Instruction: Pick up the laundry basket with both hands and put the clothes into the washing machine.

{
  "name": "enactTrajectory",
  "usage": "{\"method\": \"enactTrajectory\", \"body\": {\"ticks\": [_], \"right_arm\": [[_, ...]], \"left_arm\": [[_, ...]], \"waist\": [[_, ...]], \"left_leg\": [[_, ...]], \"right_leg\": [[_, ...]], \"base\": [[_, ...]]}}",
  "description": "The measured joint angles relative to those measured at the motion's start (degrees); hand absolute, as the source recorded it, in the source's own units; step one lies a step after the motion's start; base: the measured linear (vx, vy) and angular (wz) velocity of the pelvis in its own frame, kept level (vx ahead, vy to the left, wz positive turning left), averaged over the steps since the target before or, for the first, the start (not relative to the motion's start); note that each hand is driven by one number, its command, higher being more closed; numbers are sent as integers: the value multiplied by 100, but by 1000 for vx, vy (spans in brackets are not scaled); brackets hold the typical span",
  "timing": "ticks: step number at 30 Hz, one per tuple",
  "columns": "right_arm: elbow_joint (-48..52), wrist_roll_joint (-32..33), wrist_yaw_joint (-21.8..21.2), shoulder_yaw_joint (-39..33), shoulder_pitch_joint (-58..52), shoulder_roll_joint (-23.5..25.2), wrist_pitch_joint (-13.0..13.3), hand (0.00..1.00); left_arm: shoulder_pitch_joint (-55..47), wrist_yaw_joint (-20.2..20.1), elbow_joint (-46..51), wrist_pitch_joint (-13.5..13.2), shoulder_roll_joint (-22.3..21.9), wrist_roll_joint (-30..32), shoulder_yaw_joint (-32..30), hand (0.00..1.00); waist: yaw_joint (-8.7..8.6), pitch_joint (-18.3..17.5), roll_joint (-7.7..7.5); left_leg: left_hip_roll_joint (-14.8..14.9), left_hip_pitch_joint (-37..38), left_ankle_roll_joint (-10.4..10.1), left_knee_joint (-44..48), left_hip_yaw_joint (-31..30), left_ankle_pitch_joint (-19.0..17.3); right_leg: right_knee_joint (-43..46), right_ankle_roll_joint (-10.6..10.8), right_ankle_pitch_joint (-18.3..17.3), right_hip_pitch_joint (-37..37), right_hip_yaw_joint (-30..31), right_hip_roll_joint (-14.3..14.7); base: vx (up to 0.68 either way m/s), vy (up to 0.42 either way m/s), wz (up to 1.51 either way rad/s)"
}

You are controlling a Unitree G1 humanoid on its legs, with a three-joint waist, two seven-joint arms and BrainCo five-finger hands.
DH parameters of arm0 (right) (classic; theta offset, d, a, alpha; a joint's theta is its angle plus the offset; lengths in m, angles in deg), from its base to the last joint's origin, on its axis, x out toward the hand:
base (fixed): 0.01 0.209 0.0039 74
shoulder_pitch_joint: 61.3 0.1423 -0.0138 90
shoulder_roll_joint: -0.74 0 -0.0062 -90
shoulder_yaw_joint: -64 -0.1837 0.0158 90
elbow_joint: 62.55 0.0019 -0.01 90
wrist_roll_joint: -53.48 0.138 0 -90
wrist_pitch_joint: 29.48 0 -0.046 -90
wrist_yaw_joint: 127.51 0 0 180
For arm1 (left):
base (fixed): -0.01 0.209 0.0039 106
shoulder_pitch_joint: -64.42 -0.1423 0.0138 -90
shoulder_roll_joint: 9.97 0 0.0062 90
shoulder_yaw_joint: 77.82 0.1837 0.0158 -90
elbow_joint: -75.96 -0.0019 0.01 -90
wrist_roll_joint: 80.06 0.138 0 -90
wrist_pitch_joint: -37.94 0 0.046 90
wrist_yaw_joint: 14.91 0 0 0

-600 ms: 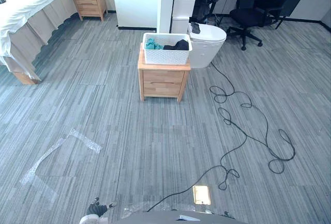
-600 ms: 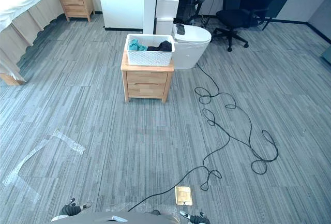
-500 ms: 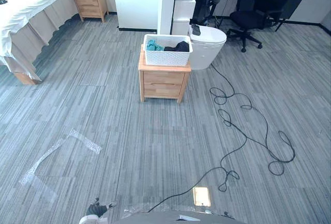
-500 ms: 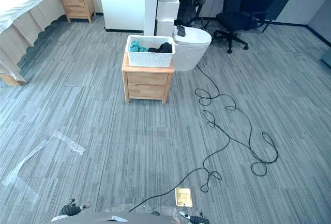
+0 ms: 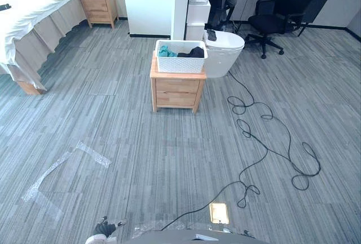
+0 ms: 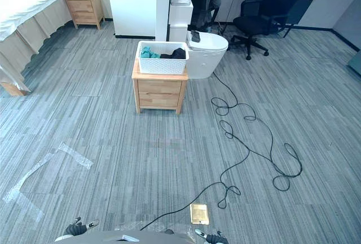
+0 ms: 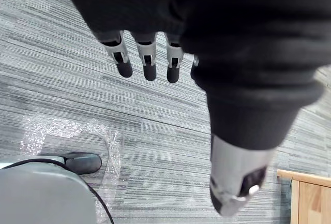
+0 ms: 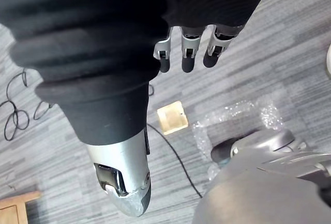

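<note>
Two hands hang low at the robot's sides and hold nothing. The left hand (image 7: 149,61) has its fingers straight and loose, pointing at the grey floor. The right hand (image 8: 186,53) looks just the same.

The laundry basket (image 5: 181,56) is white and sits on top of a small wooden nightstand (image 5: 176,89). It is at 12 o'clock from the robot, well apart from both hands, with lots of floor between. I'd say neither hand is nearer.

The basket's long side runs from 9 o'clock to 3 o'clock. So one short end faces each hand, which looks good for a two-hand lift once the robot walks up close.

Inside the basket lie teal clothes (image 5: 165,52) on the 9 o'clock side and dark clothes (image 5: 196,52) on the 3 o'clock side.

Just beside the nightstand, at its 3 o'clock, stands a white toilet. It does not look like the washing machine. I cannot see a door or hole in it from here. A small dark thing (image 5: 211,34) lies on its top, and I cannot tell what it is. The basket's handles are too small to make out.
</note>
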Motion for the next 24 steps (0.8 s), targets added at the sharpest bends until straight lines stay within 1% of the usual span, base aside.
{"method": "enactTrajectory", "body": {"ticks": [1,10,19,24], "right_arm": [[0,0,0,0,0,0,0,0],[-27,0,-2,-5,26,5,-2,0],[-215,0,-3,-9,134,-22,-2,0],[-213,0,-3,-5,150,-32,-1,0]], "left_arm": [[10,-8,-12,0,0,-43,0,0],[60,-73,-101,1,22,-163,0,0],[62,-73,-103,1,24,-193,-35,0],[70,-72,-106,3,18,-193,-35,0]], "waist": [[2,11,-16],[-7,18,-6],[-19,40,-15],[-23,104,6]], "left_leg": [[-1,-1,1,0,3,5],[-29,5,3,0,-9,9],[-36,1,1,1,15,10],[-34,-3,2,0,83,9]], "right_leg": [[-27,-1,18,11,-2,-2],[-201,6,112,85,-75,-13],[-213,1,116,87,-53,-15],[-208,4,119,85,16,-11]], "base": [[0,0,0],[18,-1,3],[3,0,0],[-11,-2,-6]]}}
